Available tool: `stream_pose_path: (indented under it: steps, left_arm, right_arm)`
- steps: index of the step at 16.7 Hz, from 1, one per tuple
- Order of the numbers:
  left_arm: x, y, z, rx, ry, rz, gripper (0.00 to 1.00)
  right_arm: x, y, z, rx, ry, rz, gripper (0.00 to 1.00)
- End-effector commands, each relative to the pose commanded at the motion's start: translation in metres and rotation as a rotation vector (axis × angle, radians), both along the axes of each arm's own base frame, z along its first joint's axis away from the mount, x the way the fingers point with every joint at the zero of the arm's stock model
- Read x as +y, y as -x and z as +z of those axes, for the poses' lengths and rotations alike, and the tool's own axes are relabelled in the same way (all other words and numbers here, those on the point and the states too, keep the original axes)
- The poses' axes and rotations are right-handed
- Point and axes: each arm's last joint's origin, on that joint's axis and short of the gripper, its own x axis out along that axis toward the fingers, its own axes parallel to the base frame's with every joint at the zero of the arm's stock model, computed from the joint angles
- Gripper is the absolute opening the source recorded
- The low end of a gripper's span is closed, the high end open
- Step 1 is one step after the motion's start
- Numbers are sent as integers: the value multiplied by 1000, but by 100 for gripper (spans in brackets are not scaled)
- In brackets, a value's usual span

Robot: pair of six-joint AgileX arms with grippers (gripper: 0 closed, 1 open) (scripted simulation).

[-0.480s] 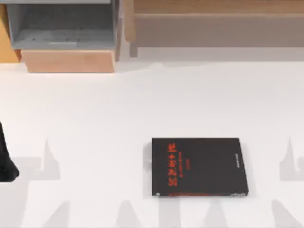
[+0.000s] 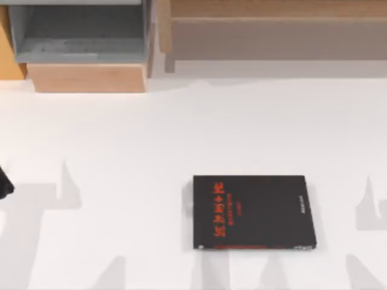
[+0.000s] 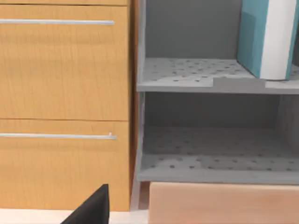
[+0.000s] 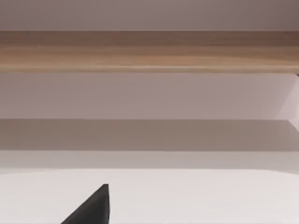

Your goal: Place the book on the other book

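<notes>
- the left gripper (image 2: 3,186) shows as a small dark shape at the table's left edge in the top view; i cannot tell whether it is apart or together, and it touches neither book
- in the left wrist view a dark piece of that gripper sits in front of a wooden cabinet (image 3: 63,93) with two drawer fronts and thin metal handles
- beside the cabinet is a grey shelf unit (image 3: 215,163) with perforated boards
- the light blue book (image 3: 266,37) stands upright on the upper board of the shelf unit, white page edges facing outward, well apart from the left gripper
- the black book (image 2: 253,212) lies flat on the white table (image 2: 181,133), red characters on its cover, well to the right of the left gripper and nearer the front than the shelf unit
- the right gripper (image 4: 91,207) appears as a dark tip in the right wrist view, over the white table and facing a long wooden ledge (image 4: 149,51); its opening cannot be told
- nothing lies on the black book's cover
</notes>
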Motion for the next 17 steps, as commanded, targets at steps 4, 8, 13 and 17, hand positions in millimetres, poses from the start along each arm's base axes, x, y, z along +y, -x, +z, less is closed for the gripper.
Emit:
stream_pose_path:
  steps: [4, 8, 13, 17]
  left_arm:
    - [-7, -37, 55, -1, 15, 3, 100]
    - [-24, -111, 94, 18, 23, 4, 100]
    - [-64, -225, 89, 46, 17, 0, 100]
    - [-97, -289, 57, 53, 8, -11, 100]
  right_arm:
    - [0, 0, 0, 0, 0, 0, 100]
    - [0, 0, 0, 0, 0, 0, 100]
    - [0, 0, 0, 0, 0, 0, 100]
    - [0, 0, 0, 0, 0, 0, 100]
